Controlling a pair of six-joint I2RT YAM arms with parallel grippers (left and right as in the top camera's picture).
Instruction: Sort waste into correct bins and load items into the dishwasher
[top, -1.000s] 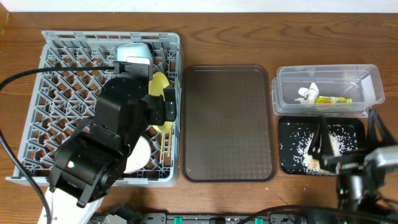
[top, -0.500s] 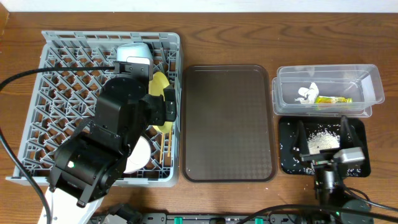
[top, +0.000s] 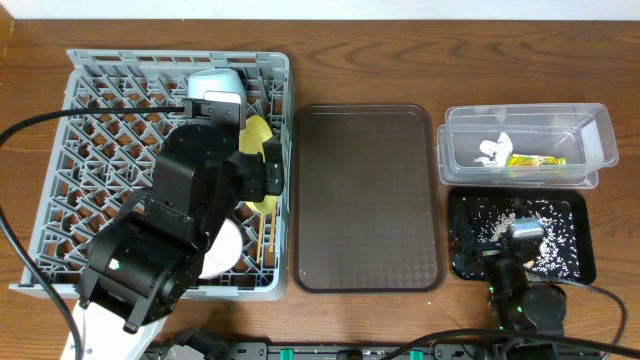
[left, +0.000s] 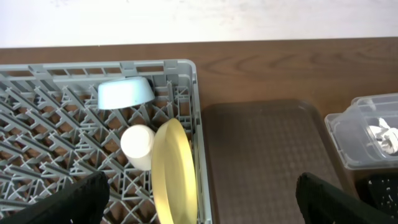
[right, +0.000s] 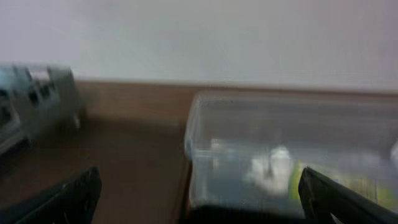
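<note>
**A:** Closest in on the right, the right tool (right: 199, 190) has its fingers spread as wide as they go, with nothing between them.

**B:** Same story on the left! The left tool (left: 202, 186) is gaping and empty, hanging above the dish rack (top: 60, 180).

**A:** Just ahead of the right arm, the black tray (top: 452, 250) sits on the worktop (top: 600, 60), with rice crumbs (top: 485, 225) scattered across its floor.

**B:** Right behind it is the clear tub (top: 600, 140). The crumpled tissue (top: 490, 150) and the yellow-green wrapper (top: 535, 160) lie inside, side by side.

**A:** The right wrist view is blurred, but both show through the tub wall as pale and yellow patches.

**B:** In the centre, the brown serving tray (top: 365, 200) lies between the rack and the two bins.

**A:** Now the rack. The yellow plate (left: 174, 168) stands on edge near the right wall. The cream cup (left: 138, 146) is just to its left.

**B:** Farther back, the light blue bowl (left: 126, 93) is tipped over close to the far wall.
</note>
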